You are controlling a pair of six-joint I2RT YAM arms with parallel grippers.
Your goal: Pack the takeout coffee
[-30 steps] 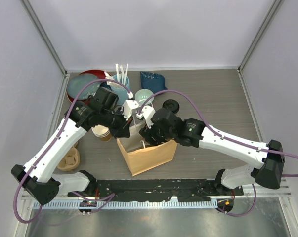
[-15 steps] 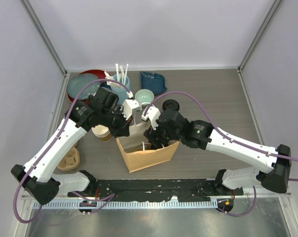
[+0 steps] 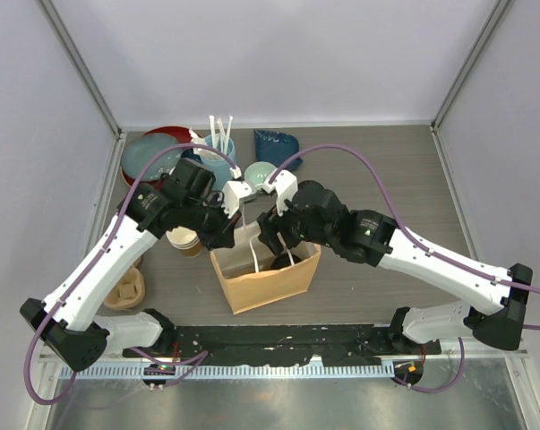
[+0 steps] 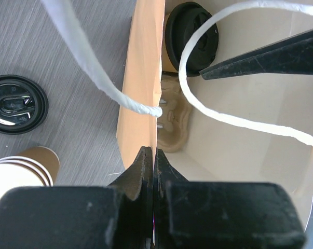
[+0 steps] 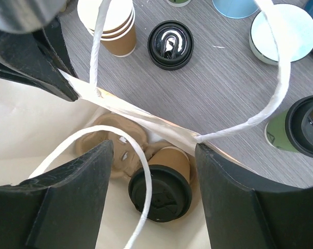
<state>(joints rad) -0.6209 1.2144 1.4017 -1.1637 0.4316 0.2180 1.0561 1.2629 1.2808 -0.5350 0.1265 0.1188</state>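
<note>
— What's the left end effector point(image 4: 152, 155) up to?

— It's pressed together on the top edge of the paper bag point(image 3: 270, 285), pinching that wall so the mouth stands open. The right end effector point(image 5: 153, 150) hangs over the opening with its fingers spread and nothing between them.

— And the coffee?

— The brown cup point(image 5: 164, 181) is straight below the right end effector, down inside the bag. It sits in a pulp tray point(image 5: 107, 132) with its black lid on. The green cup point(image 5: 294, 127) stands on the table point(image 5: 223, 78) outside the bag wall, off to that end effector's side, also lidded.

— So the green one goes next, I'd guess. How will it handle?

— Light, I'd think, though I can't tell whether it's filled. The paper wall is thin and will give if it's squeezed hard, and a pressed-on lid could pop off. I'd take it across the wall just under the lid, gently, and hold it upright.

— Anything in the way?

— The white handle point(image 5: 275, 78) loops between that end effector and the cup. It's soft cord and could snag a finger.
</note>
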